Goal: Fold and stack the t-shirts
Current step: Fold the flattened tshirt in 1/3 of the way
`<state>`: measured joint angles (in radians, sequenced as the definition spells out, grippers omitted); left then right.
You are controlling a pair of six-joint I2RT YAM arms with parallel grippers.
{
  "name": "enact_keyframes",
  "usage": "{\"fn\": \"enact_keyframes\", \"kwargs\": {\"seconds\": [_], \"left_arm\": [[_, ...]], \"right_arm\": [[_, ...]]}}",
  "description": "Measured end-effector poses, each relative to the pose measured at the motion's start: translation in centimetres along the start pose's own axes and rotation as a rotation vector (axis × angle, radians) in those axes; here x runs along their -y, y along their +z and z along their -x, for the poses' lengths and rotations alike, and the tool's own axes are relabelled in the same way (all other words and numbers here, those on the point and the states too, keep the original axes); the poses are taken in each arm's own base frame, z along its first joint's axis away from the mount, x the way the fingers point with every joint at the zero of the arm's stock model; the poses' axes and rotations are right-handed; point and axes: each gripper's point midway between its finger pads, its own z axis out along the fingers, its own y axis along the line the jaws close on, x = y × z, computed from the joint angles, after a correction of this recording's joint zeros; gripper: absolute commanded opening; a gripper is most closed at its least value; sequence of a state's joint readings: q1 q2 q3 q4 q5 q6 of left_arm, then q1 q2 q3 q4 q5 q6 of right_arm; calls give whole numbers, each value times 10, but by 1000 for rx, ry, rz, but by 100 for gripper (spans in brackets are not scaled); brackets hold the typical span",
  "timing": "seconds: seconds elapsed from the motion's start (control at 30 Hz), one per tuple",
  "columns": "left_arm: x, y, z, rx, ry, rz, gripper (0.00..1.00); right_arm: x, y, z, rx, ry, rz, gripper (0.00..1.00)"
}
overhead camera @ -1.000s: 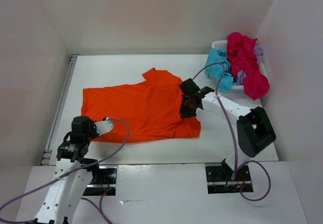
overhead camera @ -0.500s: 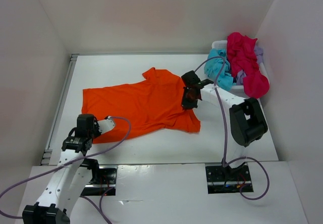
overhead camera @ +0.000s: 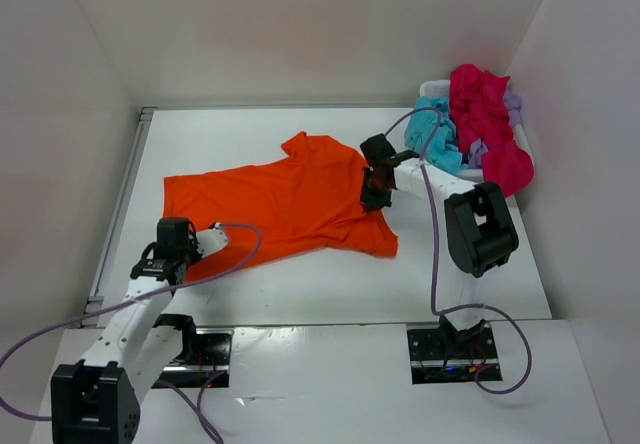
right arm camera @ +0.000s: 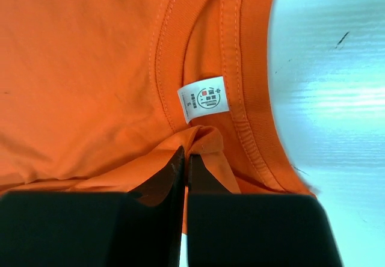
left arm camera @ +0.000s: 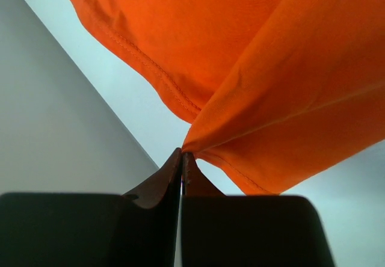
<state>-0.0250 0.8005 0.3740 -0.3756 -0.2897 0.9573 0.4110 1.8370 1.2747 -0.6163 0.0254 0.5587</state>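
Nearest, left pincer (left arm camera: 181, 154): was clamped on a hem corner of the orange t-shirt (overhead camera: 270, 209), at its near-left end.
Orange t-shirt: lay spread and wrinkled across the white tabletop (overhead camera: 300, 294), collar toward the right.
Right pincer (right arm camera: 185, 154): was clamped on a fold of orange cloth at the collar, just below the white size label (right arm camera: 203, 98).
Basket (overhead camera: 432, 90): stood at the far right of the tabletop.
Basket contents: magenta-red t-shirt (overhead camera: 485, 114), turquoise t-shirt (overhead camera: 432, 136) and lavender t-shirt (overhead camera: 514, 104) were heaped together, spilling over the rim.

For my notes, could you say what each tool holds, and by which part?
Both grip the orange t-shirt: the left tool a hemmed edge, the right tool a fold beside the neck label.
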Motion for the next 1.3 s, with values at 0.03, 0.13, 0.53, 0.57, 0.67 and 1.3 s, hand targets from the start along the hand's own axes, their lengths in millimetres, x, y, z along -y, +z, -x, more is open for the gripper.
{"fn": "enact_keyframes", "kwargs": {"seconds": [0.03, 0.13, 0.53, 0.57, 0.67, 1.3], "left_arm": [[-1, 2, -1, -7, 3, -9, 0], [-7, 7, -3, -25, -17, -17, 0], [-38, 15, 21, 15, -37, -45, 15], [-36, 17, 21, 12, -32, -58, 27], [-25, 24, 18, -9, -15, -108, 62], [28, -6, 2, -67, 34, -378, 73]], "right_arm": [[-1, -1, 2, 6, -2, 2, 0], [0, -2, 7, 17, 0, -2, 0], [16, -7, 23, 35, 49, -2, 15], [17, -6, 25, 30, 56, 7, 43], [15, -4, 39, 31, 57, 32, 89], [60, -46, -57, -86, 215, -30, 75]]}}
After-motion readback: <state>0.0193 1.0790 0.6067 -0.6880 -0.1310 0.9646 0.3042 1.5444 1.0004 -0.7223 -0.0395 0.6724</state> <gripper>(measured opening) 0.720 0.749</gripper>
